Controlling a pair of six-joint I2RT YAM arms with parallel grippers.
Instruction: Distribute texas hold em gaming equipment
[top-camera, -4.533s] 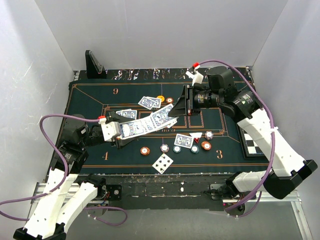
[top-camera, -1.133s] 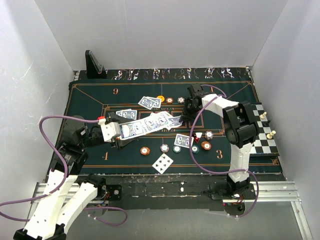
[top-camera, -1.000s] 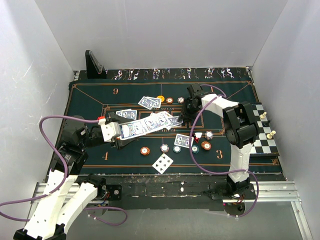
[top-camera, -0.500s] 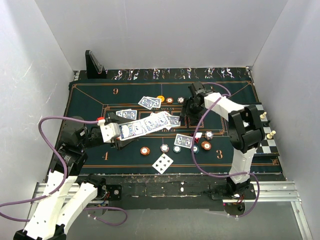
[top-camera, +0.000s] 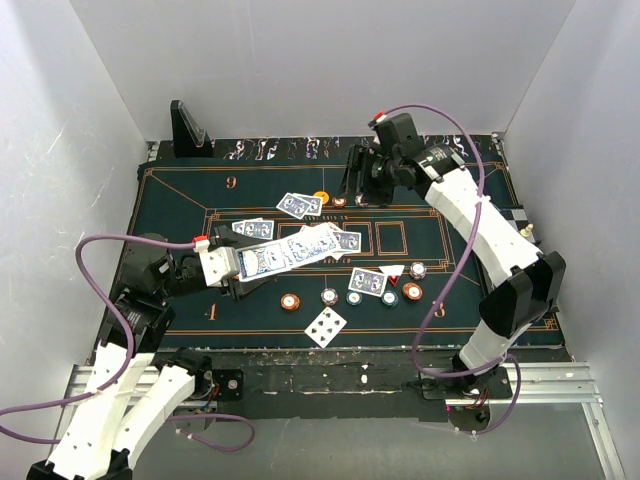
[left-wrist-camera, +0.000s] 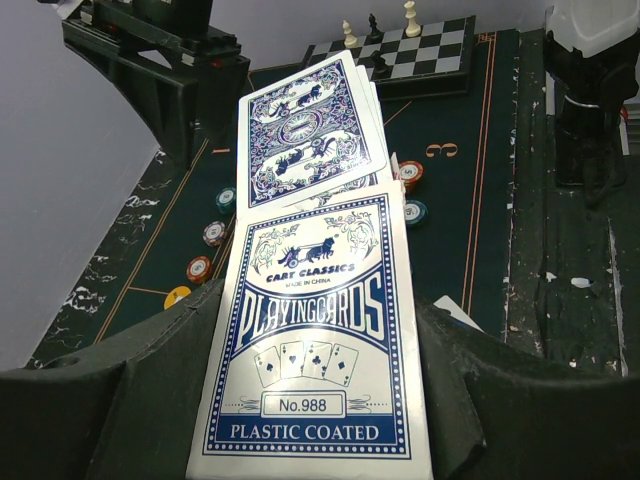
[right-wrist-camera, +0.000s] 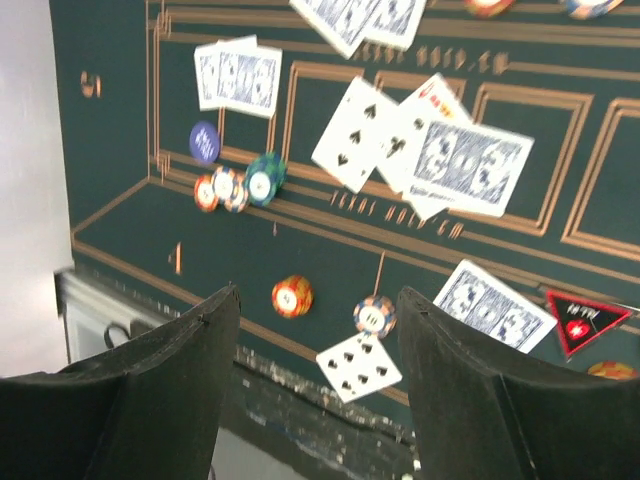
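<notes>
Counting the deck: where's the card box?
Top view, left of centre: the card box is clamped in the left gripper, cards fanning from its end, behind the orange chip.

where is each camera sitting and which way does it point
Top external: fixed above and behind the arms, looking down on the felt table; both arms show, with left gripper and right gripper.
Left wrist: on the left arm, looking along its fingers across the table toward the chessboard; the clamped card pack fills the middle.
Right wrist: on the right arm, looking down at the felt between its open fingers.
Shared: the face-up card shows in top and right wrist views.
</notes>
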